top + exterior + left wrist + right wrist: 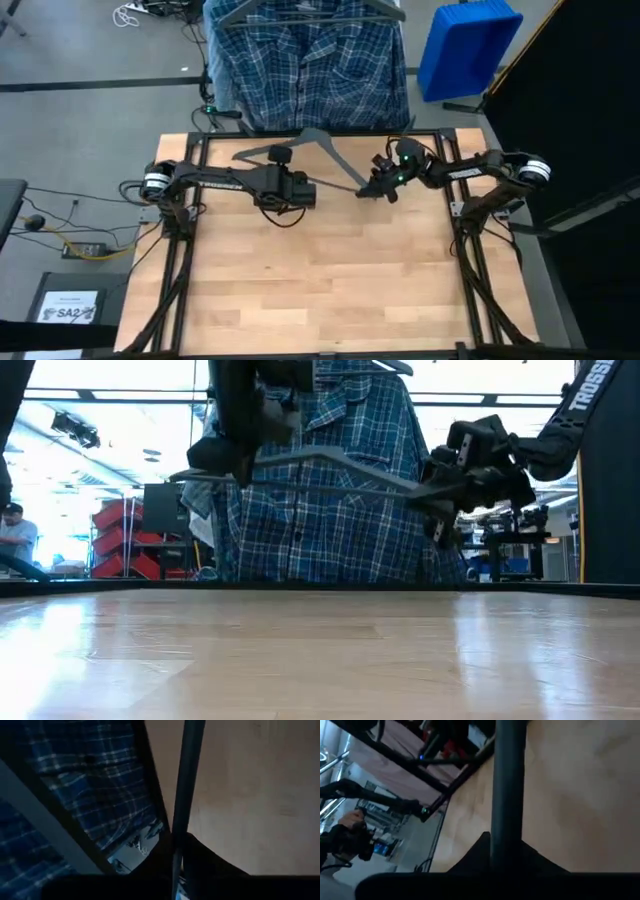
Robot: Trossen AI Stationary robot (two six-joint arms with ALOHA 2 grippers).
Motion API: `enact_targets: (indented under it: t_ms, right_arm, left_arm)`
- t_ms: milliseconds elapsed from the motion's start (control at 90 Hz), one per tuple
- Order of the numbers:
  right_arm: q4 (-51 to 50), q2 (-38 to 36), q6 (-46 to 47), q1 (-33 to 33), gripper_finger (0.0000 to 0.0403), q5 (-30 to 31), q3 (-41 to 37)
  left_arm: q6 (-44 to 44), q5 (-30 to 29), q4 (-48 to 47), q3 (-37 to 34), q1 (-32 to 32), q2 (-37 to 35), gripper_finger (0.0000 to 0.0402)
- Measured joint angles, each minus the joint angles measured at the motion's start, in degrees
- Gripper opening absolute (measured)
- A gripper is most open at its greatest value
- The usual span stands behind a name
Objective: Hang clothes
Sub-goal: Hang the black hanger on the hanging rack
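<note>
Plaid shirt (312, 70) — the nearer of two garments we can find, hanging on a hanger at the far edge of the table (320, 280), buttoned front towards us; the white and striped shirts are not in view.

Nearest item: bare wooden tabletop, pale butcher-block planks with a light sheen, framed in black rails.

Next item: empty hanger (300, 150), dark grey plastic, thin and rigid, shallow triangle with a straight lower bar. We hold it above the table's far half, between both arms. Left gripper (300, 190) sits at its left portion; the left wrist view shows a slim bar running up from between the dark fingers, so we judge them closed on it. Right gripper (383, 186) takes the right end, and the right wrist view shows the bar seated between its closed fingers (540, 862).

Farthest item: the shirt itself — soft woven cotton by the look, dark blue with white check lines, chest pocket, draping in loose folds. A blue plastic bin (468, 45) stands on the floor beyond.

Handling note: in our judgement the hanger is being carried to a garment or the rail. We should keep both ends level, move the arms together so the thin plastic is not twisted, and approach the cloth slowly — a snagged end would drag the fabric.
</note>
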Motion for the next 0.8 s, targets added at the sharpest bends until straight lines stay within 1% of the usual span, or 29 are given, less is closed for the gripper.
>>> enact_targets:
  t_ms: [111, 222, 422, 533, 589, 678, 800]
  right_arm:
    - [0.09, -1.80, -2.40, -1.95, 0.0002, 1.45, 1.02]
    - [-0.40, -4.31, -7.17, -3.60, 0.0001, 3.97, 2.68]
    - [-6.79, -11.40, -14.62, -5.57, 0.0001, 8.61, 7.62]
    - [-11.85, -15.67, -17.46, -6.05, 0.0001, 11.37, 11.60]
    - [-14.88, -17.44, -18.49, -6.18, 0.0001, 12.01, 14.03]
    - [-19.30, -19.14, -20.25, -6.22, 0.0001, 13.33, 18.82]
    - [-26.76, -18.94, -22.14, -6.25, 0.0001, 14.25, 25.26]
  left_arm:
    - [-1.20, 0.36, 1.61, -0.02, 0.96, -2.36, 0.0000]
    - [-1.44, 0.60, 4.06, -0.04, 1.66, -4.50, 0.0000]
    - [-2.02, 0.96, 8.96, -0.20, 1.98, -7.64, 0.0006]
    - [-2.32, 1.80, 16.27, 0.22, 1.72, -8.82, 0.0025]
    - [-1.35, 1.94, 17.97, 0.02, 1.65, -9.41, 0.0038]
    - [2.14, 1.34, 24.07, 0.04, 1.70, -10.11, 0.0059]
    - [7.36, -0.78, 31.93, 0.04, 1.74, -10.59, 0.0085]
